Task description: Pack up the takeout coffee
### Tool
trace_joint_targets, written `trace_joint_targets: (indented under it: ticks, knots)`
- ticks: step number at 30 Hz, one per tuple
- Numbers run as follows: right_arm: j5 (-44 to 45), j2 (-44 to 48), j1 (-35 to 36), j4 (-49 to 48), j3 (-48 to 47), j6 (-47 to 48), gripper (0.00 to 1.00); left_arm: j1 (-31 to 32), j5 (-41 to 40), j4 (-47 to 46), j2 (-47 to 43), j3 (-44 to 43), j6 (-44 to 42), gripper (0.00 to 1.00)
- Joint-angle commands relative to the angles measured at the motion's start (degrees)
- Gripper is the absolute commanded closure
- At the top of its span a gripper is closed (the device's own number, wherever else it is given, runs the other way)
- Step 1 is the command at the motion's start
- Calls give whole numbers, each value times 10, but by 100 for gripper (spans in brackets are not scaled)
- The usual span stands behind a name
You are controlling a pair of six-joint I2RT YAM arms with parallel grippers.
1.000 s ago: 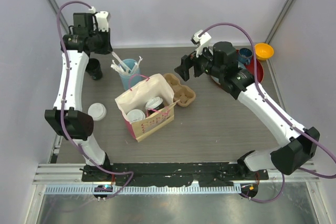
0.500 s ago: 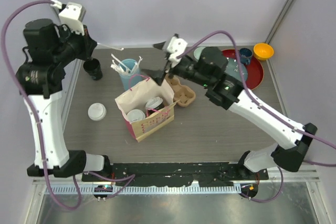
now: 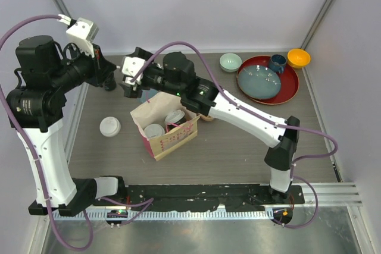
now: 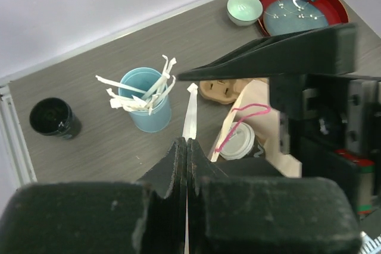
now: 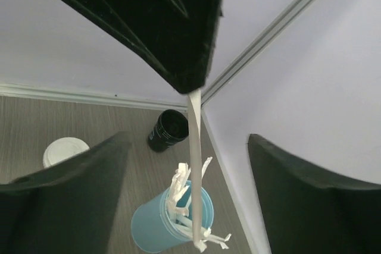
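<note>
One grey wood-grain table (image 3: 226, 153), pale walls (image 3: 208, 4).

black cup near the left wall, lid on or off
Off: the black cup shows an open dark mouth, and a white lid lies apart from it.

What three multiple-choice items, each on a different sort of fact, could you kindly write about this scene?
1. Where does the loose white lid lie relative to the paper bag?
A) inside it
B) on the table, to its left
C) on top of it

2. How many lidded cups stand in the paper bag?
A) two
B) none
C) four

3. How is the left gripper?
A) wide open
B) shut on a cup
C) shut on a white strip

Answers:
1 B: it rests on bare table beside the bag.
2 A: two white lids show inside.
3 C: the strip hangs from its closed fingers.
</note>
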State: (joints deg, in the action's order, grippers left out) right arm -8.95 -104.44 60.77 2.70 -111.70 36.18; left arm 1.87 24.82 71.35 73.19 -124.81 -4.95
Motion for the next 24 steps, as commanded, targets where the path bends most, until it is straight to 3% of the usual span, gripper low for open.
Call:
trace_joint_targets:
  ticks: [1, 2, 3, 6, 8, 9, 10, 11, 12, 13, 24]
  knots:
    - [24, -35, 9, 57, -98, 5, 30, 2, 38, 15, -9, -11, 6, 100]
    - [31, -37, 10, 61, -116, -1, 44, 2, 39, 16, -9, -10, 5, 100]
    - [45, -36, 10, 62, -117, -9, 69, 2, 38, 18, -13, -11, 3, 100]
    - [57, -18, 9, 38, -95, -19, 99, 2, 32, 21, -15, -19, -1, 100]
    - [64, -6, 10, 26, -83, -29, 99, 2, 34, 21, -15, -25, 1, 100]
    - [82, -2, 10, 22, -79, -34, 99, 2, 35, 19, -13, -31, 2, 94]
    - [87, 6, 9, 11, -77, -48, 99, 2, 31, 13, -15, -32, 3, 81]
    - [116, 25, 10, -1, -59, -55, 99, 2, 26, 9, -15, -31, 5, 61]
    - [149, 40, 10, -24, -47, -64, 99, 2, 10, 0, -15, -31, 9, 21]
    - [161, 54, 9, -50, -33, -71, 99, 2, 2, -4, -15, -30, 13, 1]
    - [176, 300, 7, -103, 210, -307, 99, 2, -76, -86, -5, 69, 28, 0]
